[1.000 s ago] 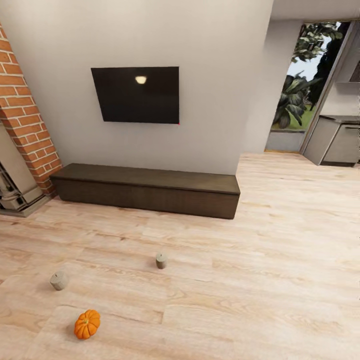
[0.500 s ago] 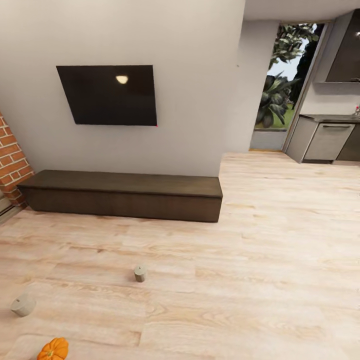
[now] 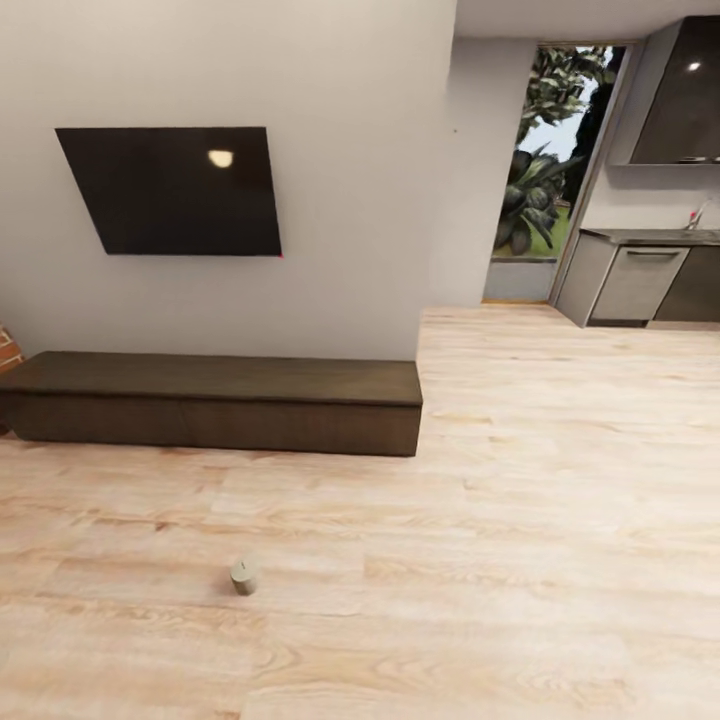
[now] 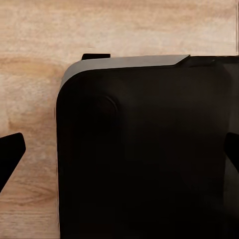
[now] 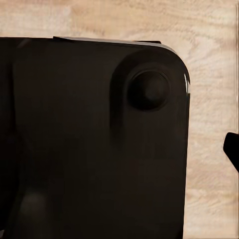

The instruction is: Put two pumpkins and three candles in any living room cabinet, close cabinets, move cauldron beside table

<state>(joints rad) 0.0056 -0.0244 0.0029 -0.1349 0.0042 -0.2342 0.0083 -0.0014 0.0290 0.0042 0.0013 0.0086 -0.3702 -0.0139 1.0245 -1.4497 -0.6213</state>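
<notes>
Before the long, low dark-brown wood cabinet [image 3: 215, 402], one small pale round candle [image 3: 244, 576] stands apart on the floor; whether either gripper's jaws are parted or clenched, I cannot tell.

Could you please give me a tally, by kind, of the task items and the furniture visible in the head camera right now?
Candle: 1, standing on the floor
Low dark-brown cabinet: 1, against the wall, closed
Wall-mounted television: 1
Grey kitchen cabinets: 1 group at the far right, too distant to count singly
Total: 4
</notes>
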